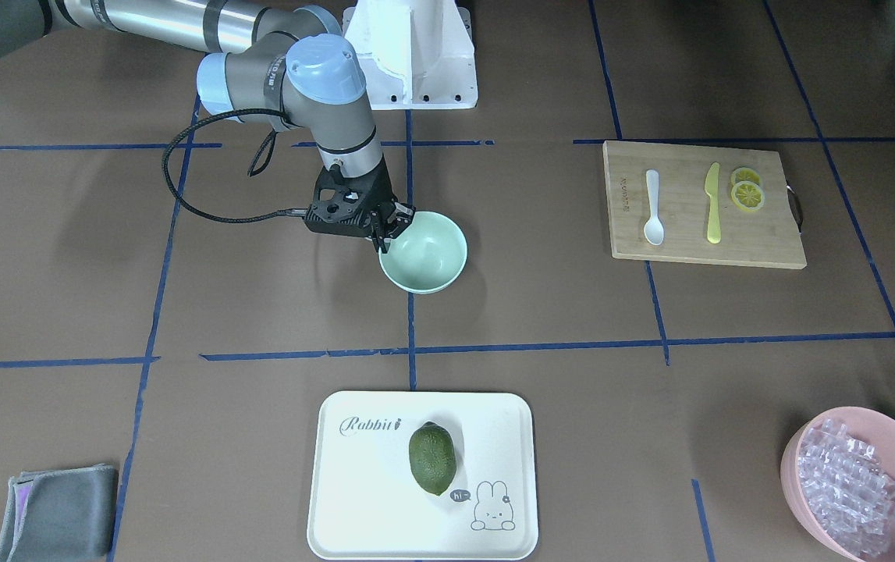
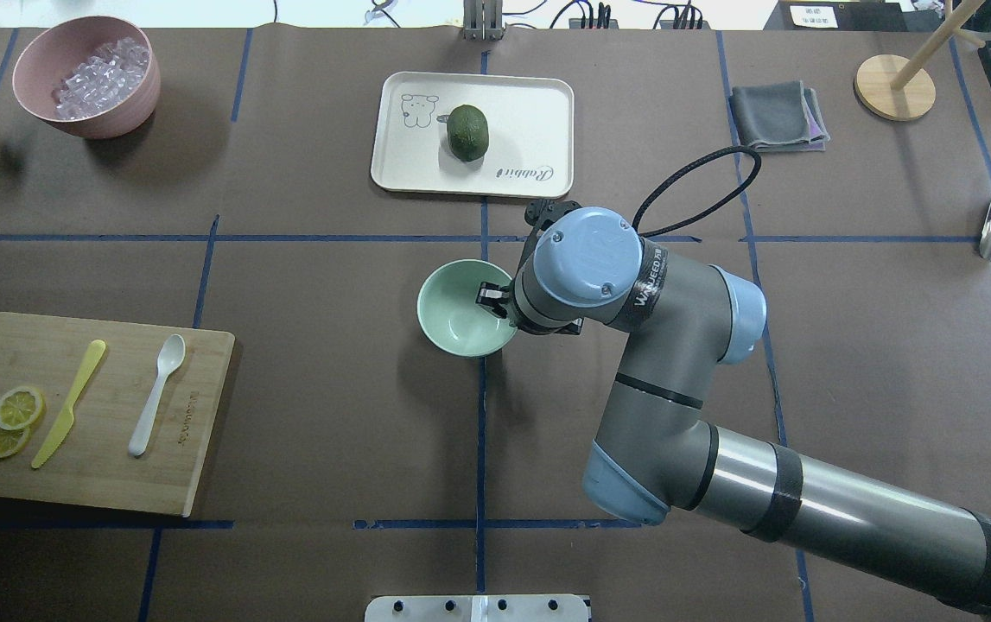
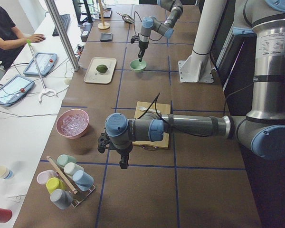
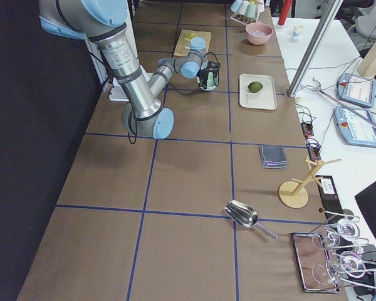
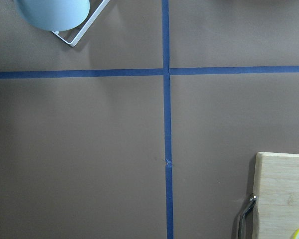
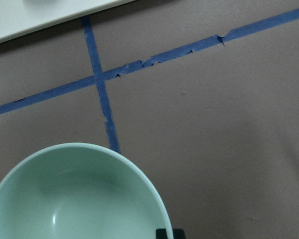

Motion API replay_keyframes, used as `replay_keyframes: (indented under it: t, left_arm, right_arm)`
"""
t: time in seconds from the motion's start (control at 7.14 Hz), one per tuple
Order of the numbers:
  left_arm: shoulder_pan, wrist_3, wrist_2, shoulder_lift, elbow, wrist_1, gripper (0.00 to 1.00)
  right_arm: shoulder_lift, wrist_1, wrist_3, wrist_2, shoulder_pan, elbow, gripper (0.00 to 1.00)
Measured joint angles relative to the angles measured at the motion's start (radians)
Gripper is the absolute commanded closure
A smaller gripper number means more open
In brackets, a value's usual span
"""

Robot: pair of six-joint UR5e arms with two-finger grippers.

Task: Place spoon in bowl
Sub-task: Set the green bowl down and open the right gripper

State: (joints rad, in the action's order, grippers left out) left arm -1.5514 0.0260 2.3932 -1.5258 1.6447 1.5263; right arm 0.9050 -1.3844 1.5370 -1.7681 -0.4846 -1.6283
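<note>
The white spoon (image 1: 653, 209) lies on a wooden cutting board (image 1: 697, 242), also seen in the overhead view (image 2: 156, 395). The mint-green bowl (image 1: 430, 257) stands empty on the table's middle (image 2: 454, 326). My right gripper (image 1: 389, 236) stands at the bowl's rim, one finger (image 2: 488, 295) inside and the other outside, shut on the rim; the right wrist view shows the bowl (image 6: 74, 199) close below. My left gripper (image 3: 123, 164) shows only in the exterior left view, over bare table beyond the board's end; I cannot tell whether it is open or shut.
A yellow-green knife (image 1: 713, 204) and lemon slices (image 1: 747, 191) share the board. A white tray (image 1: 361, 499) holds a green fruit (image 1: 432, 458). A pink bowl (image 1: 794, 488) of ice pieces, a grey cloth (image 1: 57, 511) and a cup rack (image 3: 66, 183) stand around.
</note>
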Motion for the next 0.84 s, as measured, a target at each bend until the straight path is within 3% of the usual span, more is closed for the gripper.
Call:
replay_keyframes:
  t: [0.84]
  left_arm:
    - [0.002,0.001,-0.001,-0.007,0.007,0.001,0.00]
  right_arm:
    - [0.016,0.000,-0.001,-0.001,-0.008,-0.019,0.00]
